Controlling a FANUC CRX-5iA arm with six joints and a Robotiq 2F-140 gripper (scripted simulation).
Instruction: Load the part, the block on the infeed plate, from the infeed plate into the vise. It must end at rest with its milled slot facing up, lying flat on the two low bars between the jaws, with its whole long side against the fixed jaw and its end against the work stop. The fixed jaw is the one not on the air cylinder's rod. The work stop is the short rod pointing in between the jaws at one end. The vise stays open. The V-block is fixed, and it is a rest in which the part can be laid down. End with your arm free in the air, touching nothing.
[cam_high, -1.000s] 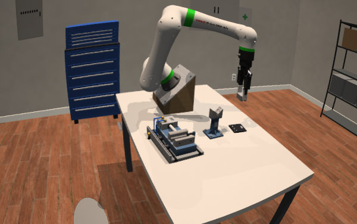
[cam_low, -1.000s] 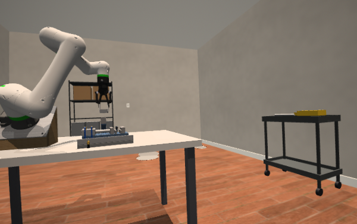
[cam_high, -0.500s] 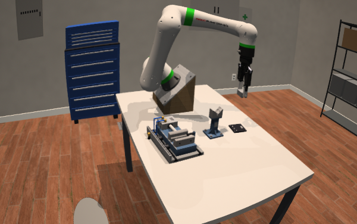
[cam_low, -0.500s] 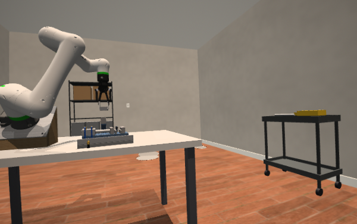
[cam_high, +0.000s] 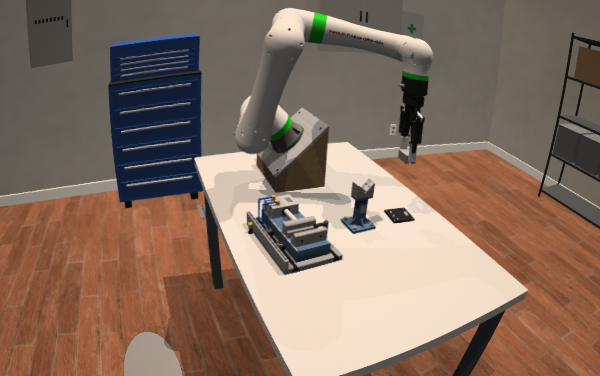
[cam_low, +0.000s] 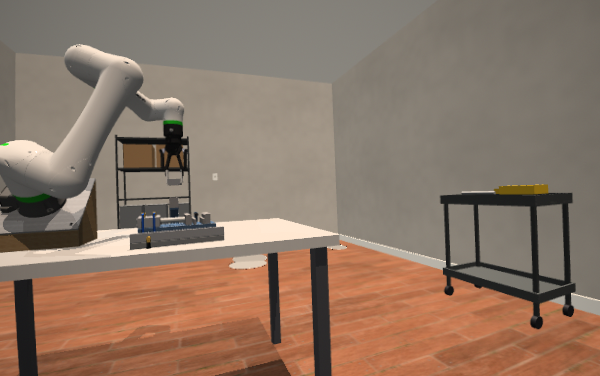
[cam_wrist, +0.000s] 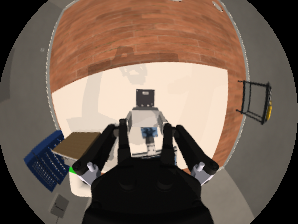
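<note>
Part (cam_high: 407, 154) clamped in the claw (cam_high: 409, 150) hangs above the white table (cam_high: 400, 300), wood-plank floor (cam_high: 75, 275) below

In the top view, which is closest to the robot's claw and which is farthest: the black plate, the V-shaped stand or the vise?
From the gripper, which is holding the part:
1. Infeed plate, almost below it.
2. V-block, further left.
3. Vise, farthest left.
</note>
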